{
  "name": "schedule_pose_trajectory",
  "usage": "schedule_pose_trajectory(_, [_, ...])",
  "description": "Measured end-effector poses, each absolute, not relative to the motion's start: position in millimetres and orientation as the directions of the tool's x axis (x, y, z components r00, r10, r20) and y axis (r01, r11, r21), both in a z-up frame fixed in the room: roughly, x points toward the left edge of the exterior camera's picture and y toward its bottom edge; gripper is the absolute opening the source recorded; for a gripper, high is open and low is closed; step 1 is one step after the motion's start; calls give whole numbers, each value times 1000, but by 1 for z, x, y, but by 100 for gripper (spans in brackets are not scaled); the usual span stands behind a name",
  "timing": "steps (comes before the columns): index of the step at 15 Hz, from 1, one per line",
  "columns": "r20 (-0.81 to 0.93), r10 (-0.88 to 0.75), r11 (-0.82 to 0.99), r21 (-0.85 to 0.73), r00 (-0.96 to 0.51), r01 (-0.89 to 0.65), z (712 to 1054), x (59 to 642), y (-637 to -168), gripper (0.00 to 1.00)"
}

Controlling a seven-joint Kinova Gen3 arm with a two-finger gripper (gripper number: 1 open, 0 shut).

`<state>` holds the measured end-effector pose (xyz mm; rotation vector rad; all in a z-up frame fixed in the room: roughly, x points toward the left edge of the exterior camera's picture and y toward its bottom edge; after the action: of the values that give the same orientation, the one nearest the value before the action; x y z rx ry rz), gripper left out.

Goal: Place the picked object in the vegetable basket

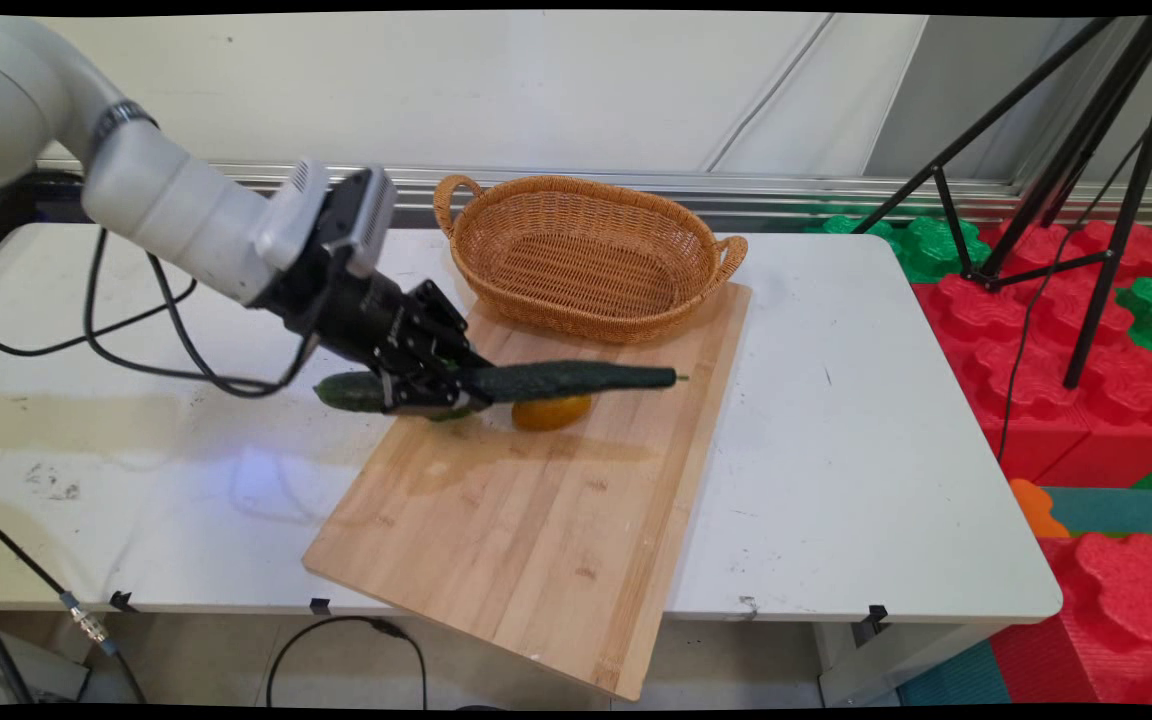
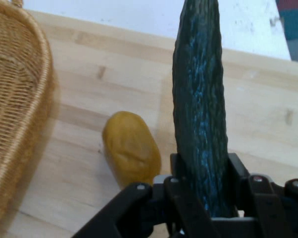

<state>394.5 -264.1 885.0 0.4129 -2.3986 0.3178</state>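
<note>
Pincer [image 1: 436, 395] clamped on a cucumber [image 1: 556, 380], fingers [image 2: 238, 173] pressed against both its sides. Held level above the board [image 1: 536, 520], not touching it. Gripped nearer one end: long dark stretch reaching out ahead of the pincer toward the right of the main view, short stub [image 1: 348, 392] sticking out behind, past the board's left edge and over the table [image 1: 856, 450].

In the hand view, cucumber [image 2: 201, 109] rising straight up from between the fingers, bumpy dark-green skin, tip running off the top edge.

Just beneath and slightly ahead of the pincer, lying on the board: a small yellow-orange oval thing [image 1: 551, 412], perhaps a potato. In the hand view, beside the cucumber on its left [image 2: 130, 148], close to the linkage, apart from the cucumber.

Farther ahead and to that same side, a wicker basket [image 1: 586, 255] with two handles, resting partly on the board's far end; its woven wall [image 2: 20, 114] along the hand view's left edge.

Beyond the table, on the right of the main view, a black tripod [image 1: 1076, 170] standing on red and green foam blocks [image 1: 1036, 330].
</note>
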Motion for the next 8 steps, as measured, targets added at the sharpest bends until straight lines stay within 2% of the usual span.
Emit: schedule_pose_trajectory(8, [730,-262,870,-104,-631,-482,933,425,-279,0])
